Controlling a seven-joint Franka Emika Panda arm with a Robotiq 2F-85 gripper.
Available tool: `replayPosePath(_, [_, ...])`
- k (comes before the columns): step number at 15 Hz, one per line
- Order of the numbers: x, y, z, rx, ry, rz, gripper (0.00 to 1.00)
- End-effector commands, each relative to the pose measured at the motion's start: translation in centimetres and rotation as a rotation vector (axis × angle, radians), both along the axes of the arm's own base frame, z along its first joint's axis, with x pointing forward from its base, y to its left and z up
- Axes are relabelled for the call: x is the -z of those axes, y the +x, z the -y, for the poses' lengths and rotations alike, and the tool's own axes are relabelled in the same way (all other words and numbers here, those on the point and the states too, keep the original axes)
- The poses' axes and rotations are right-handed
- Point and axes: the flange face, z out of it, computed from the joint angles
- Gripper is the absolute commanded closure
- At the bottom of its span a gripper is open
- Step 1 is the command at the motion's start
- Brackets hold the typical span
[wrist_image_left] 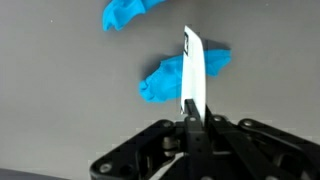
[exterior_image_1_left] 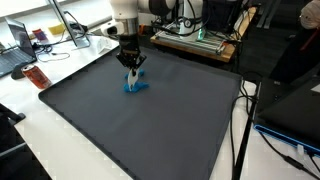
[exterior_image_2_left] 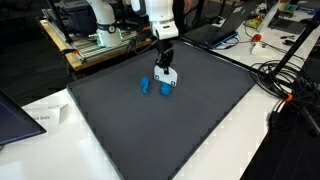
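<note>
**While clamped in the gripper, a white card stands upright over the mat**

Where the two fingers meet, they are pressed together on one end of the white card. The wrist view shows the card nearly edge-on, as a narrow strip jutting straight out from the gripper. Directly behind it in that view lies the nearer blue lump, which the card overlaps; whether the card's free edge touches the lump cannot be told. Farther out lies the second blue lump, apart from the first. In an exterior view the card hangs below the gripper, just above the nearer blue lump, with the second blue lump beside it. All of this sits toward the far part of the dark grey mat, which covers most of a white table.

Beyond the mat's far edge stands a wood-edged bench. A laptop and a small red thing lie off one corner. Black cables trail across the table on another side.
</note>
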Motion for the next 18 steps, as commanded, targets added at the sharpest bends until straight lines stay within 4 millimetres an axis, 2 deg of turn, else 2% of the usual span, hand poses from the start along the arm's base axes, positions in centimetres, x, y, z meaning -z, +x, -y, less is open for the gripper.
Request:
replayPosePath(1, [1.2,1.0,-0.2,-0.013,-0.017,-0.009,0.99])
replayPosePath(9, [3.4,1.9,-0.6,-0.037,-0.028,-0.044,0.99])
replayPosePath(18, [6.2,2.3,-0.4,-0.029,0.044,-0.050,0.99])
